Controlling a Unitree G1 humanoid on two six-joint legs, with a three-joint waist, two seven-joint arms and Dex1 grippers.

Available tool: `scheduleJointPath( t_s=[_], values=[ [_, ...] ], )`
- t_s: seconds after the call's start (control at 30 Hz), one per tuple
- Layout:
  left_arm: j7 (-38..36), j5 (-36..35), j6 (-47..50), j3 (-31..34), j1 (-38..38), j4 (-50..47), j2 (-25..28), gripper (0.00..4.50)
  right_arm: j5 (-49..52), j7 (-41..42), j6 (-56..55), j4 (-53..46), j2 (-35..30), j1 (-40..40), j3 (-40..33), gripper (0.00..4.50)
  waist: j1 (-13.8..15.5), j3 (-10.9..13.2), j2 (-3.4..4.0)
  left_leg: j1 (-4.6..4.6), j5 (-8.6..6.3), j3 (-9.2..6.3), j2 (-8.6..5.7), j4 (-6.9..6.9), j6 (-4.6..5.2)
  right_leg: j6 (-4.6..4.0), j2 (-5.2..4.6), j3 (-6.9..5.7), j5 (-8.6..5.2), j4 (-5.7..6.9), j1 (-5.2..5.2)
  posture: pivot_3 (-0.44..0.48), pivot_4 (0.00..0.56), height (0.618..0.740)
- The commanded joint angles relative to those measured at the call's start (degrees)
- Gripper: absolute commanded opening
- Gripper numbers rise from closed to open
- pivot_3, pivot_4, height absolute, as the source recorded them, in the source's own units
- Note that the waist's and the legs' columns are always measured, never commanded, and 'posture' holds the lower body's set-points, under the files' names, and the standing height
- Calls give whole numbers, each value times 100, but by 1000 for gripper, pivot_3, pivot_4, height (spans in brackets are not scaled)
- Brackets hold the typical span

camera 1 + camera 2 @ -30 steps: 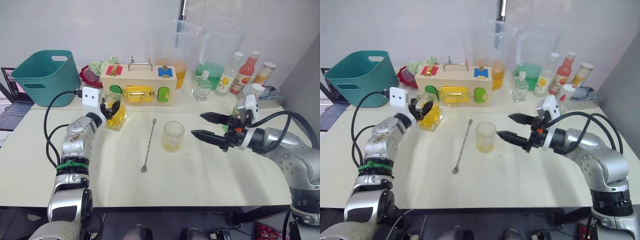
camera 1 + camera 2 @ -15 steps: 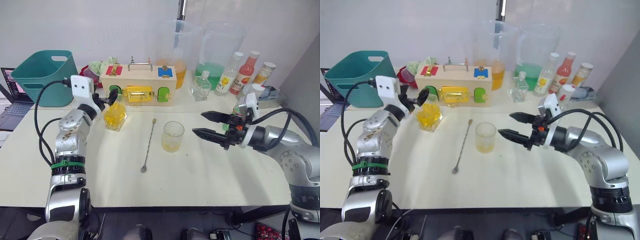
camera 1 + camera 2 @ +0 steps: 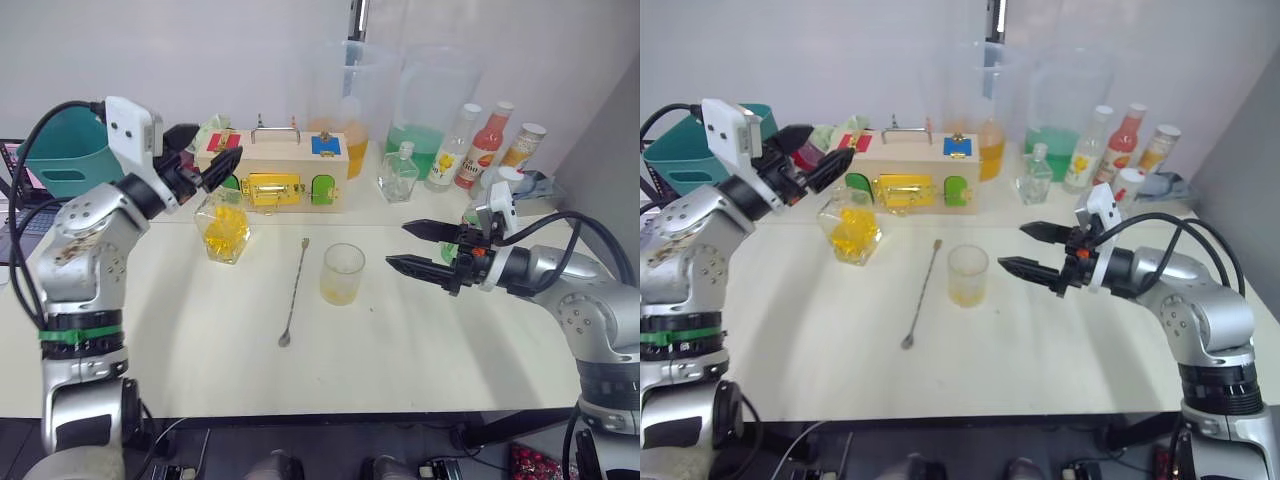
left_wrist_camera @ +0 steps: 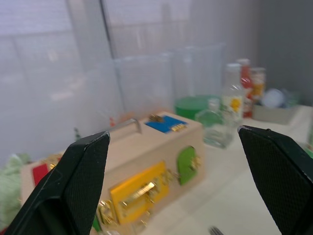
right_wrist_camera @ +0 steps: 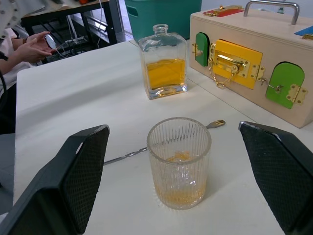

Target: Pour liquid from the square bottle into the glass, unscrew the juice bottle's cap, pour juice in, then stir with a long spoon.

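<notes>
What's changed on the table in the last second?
The left pincer let go of the square bottle and lifted away, open. The bottle stands upright on the table. The right pincer stayed open beside the glass; the long spoon hasn't moved.

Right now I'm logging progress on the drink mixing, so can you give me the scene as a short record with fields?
square bottle: upright on table, yellow liquid inside, not held
glass: upright, a little yellow liquid at bottom
long spoon: flat on table, between bottle and glass
juice bottle: at the back, white cap on
left gripper: fingers open, raised above the square bottle
right gripper: fingers open, beside the glass, apart from it
</notes>
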Motion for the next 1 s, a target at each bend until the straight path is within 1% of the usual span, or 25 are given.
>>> scheduleJointPath(
  t_s=[0.03, 0.1, 0.13, 0.23, 0.3, 0.37, 0.43, 0.57, 0.67, 0.73, 0.8, 0.9, 1.0],
  values=[
    [-568, -674, 463, 348, 449, -586, 317, 4440, -31, 18, -209, -132, -14, 31, -164, 4500, 1, 0, -1, 3, 0, -2, 2, 1, -3, -2, 0, -2, -2, -9, 2, 0, 150, 733],
    [-631, -861, 552, 452, 645, -730, 373, 4440, -36, 24, -239, -169, -5, 90, -184, 4500, 40, 1, -1, 2, -8, -7, 3, 0, -20, -5, 0, -3, -4, -14, 5, 0, 150, 733],
    [-693, -887, 490, 546, 908, -871, 379, 4440, -117, -9, -305, -195, -19, 216, -201, 4500, 60, 0, -1, 2, -19, -10, 2, 1, -39, -5, -1, -3, -5, -18, 8, 0, 150, 733],
    [-855, -802, 127, 699, 1439, -1144, 382, 4440, -248, -61, -434, -266, -68, 495, -238, 4500, 65, 0, 0, 16, -21, -10, 1, 0, -44, -6, -4, -1, -4, -26, 24, 0, 150, 733],
    [-918, -782, 20, 778, 1854, -1182, 331, 4440, -359, -103, -571, -384, -75, 867, -280, 4500, 78, 0, 0, 23, -23, -10, 2, -3, -47, -11, -4, -3, -7, -25, 28, 0, 150, 733],
    [-929, -616, -132, 725, 2202, -1127, 318, 4440, -404, -180, -702, -473, -4, 1199, -372, 4500, 82, 0, 0, 24, -24, -10, 2, -6, -50, -16, -4, -2, -11, -24, 29, 0, 150, 733],
    [-954, -441, -321, 617, 2387, -991, 307, 4440, -318, -307, -681, -524, 91, 1367, -465, 4500, 83, 0, 1, 24, -25, -9, 3, -6, -52, -16, -4, -2, -12, -24, 27, 0, 150, 733],
    [-1037, -310, -703, 603, 2544, -632, 164, 4440, -314, -473, -778, -597, 265, 1685, -598, 4500, 90, 0, 1, 24, -29, -8, 4, -7, -65, -21, -4, -1, -15, -28, 24, 0, 150, 733],
    [-1124, -138, -1104, 623, 2603, -363, 93, 4440, -415, -545, -1066, -530, 366, 1931, -767, 4500, 99, 0, 1, 24, -30, -8, 4, -8, -68, -22, -5, -1, -15, -27, 22, 0, 150, 733],
    [-1222, 175, -1788, 700, 2707, -4, 74, 4440, -579, -512, -1385, -247, 291, 2355, -1131, 4500, 111, -1, 2, 23, -30, -8, 3, -11, -68, -22, -5, -1, -16, -29, 22, 0, 150, 733],
    [-1324, 196, -2072, 833, 2760, 358, 67, 4440, -732, -480, -1758, 92, 220, 2689, -1507, 4500, 122, -1, 2, 24, -30, -7, 3, -13, -69, -22, -6, -1, -16, -31, 24, 0, 150, 733],
    [-1482, 155, -2140, 830, 2799, 711, 126, 4440, -761, -487, -2214, 535, 267, 2925, -1952, 4500, 99, -1, 2, 23, -30, -3, 3, -18, -68, -22, -6, -1, -16, -33, 21, 0, 150, 733],
    [-1569, 82, -2093, 829, 2761, 843, 123, 4440, -751, -442, -2408, 750, 299, 3012, -2105, 4500, 82, -1, 2, 26, -25, -3, 7, -26, -77, -25, -6, -1, -18, -31, 17, 0, 150, 733]
  ],
)
